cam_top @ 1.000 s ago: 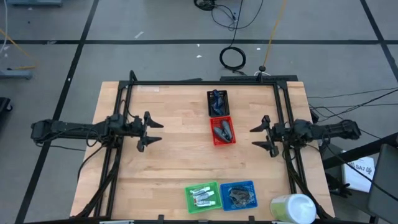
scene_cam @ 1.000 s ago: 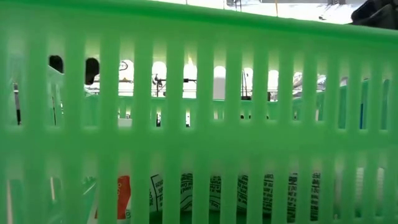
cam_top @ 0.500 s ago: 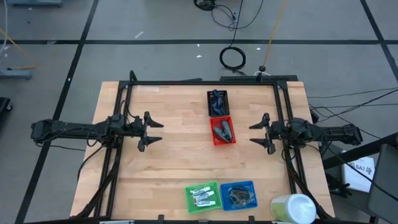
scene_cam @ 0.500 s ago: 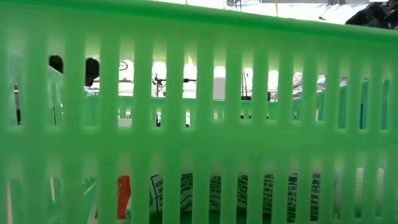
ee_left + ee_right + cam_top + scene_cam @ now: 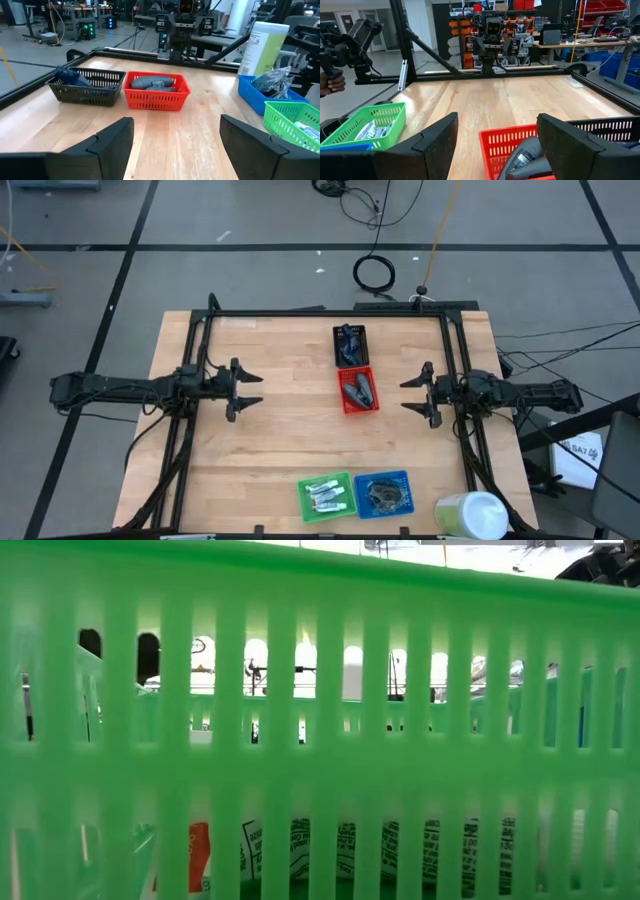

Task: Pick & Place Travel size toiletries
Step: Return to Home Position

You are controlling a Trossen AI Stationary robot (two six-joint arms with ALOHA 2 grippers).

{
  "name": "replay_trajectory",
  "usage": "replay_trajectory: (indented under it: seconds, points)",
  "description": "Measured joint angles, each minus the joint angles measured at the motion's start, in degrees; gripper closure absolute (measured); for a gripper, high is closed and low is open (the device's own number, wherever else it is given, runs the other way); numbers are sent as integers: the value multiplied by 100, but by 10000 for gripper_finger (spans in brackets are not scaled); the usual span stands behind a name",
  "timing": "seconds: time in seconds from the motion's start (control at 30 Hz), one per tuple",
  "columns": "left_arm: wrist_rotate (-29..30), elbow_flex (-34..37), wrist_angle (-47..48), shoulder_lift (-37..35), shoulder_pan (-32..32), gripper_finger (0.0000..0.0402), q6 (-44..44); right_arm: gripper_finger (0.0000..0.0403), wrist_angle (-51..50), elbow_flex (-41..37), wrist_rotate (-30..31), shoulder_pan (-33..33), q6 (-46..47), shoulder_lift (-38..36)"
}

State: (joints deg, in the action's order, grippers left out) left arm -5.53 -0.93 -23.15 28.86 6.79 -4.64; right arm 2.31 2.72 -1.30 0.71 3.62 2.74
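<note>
Both arms hover over the table with nothing in their fingers. My left gripper is open at the table's left, facing the red basket. My right gripper is open just right of that basket. Dark blue-grey mini bottles lie in the red basket. Thin white tubes lie in the green basket. Dark pads in clear wrap sit in the blue basket.
A black basket with blue items stands just beyond the red one. A large white-and-green cylinder stands at the near right corner. A black frame rims the far edge and sides. Bare wood lies between the arms.
My right gripper has come down a little, staying open. The left arm and the baskets have kept still.
</note>
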Motion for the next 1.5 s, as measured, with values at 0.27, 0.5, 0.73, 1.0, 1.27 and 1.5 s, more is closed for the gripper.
replay_trajectory:
  seconds: [0.27,0.5,0.73,1.0,1.27,1.5]
  points:
    - [-497,0,183,-204,125,113,-54,142,-24,0,-5,2,35,0]
    - [-460,0,703,-779,326,126,-124,142,-39,-4,-13,2,111,0]
    - [-237,0,1559,-1583,373,123,-282,142,-42,-4,-17,2,122,0]
    - [329,0,2218,-2260,197,110,-244,142,-64,-4,265,2,77,0]
    - [694,-4,2257,-2330,-111,122,-27,142,75,-4,413,2,-138,0]
    - [719,-4,2271,-2326,-177,125,134,142,275,-4,432,2,-265,2]
